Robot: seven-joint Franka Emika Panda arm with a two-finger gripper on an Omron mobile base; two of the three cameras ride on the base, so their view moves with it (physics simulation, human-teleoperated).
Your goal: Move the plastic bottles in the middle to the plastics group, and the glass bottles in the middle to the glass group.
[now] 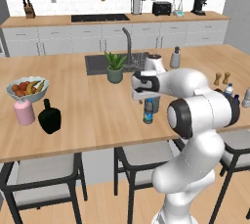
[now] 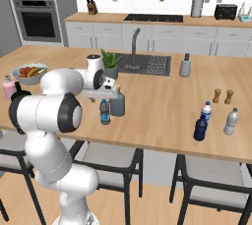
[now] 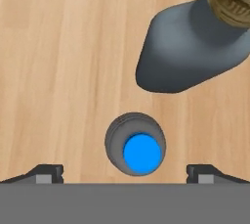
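Blue marks the target: a small clear bottle with blue label and blue cap (image 3: 141, 152) stands upright on the wooden island counter (image 1: 88, 105), seen from straight above in the hand view, its cap just right of centre between the two finger tips. The gripper (image 3: 125, 174) hangs over it with its fingers spread wide, one tip (image 3: 46, 173) at 9 o'clock of the cap and the other at 3 o'clock, neither touching the bottle. It holds nothing.

At 1 o'clock of the small bottle in the hand view, just beside it but apart, stands the grey-blue bottle with the tan cap (image 3: 195, 47); the right base view shows the same pair in the middle of the counter, the small one (image 2: 104, 111) at about 8 o'clock of the taller one (image 2: 118, 102).

The dark navy bottle (image 2: 200, 128) already stands far to the right, near the clear water bottle (image 2: 206, 111) and the pale greyish bottle (image 2: 230, 121), so one plastic bottle seems sorted. The pale pink bottle (image 1: 24, 112) and squat black bottle (image 1: 49, 117) wait at the left end beside the fruit bowl (image 1: 27, 90).

The step in hand looks like the pick of the second plastic bottle. The next move likely calls for a slight shift toward 3 o'clock to centre the cap, a straight descent clear of the tall neighbour, then a close on the body below the cap.
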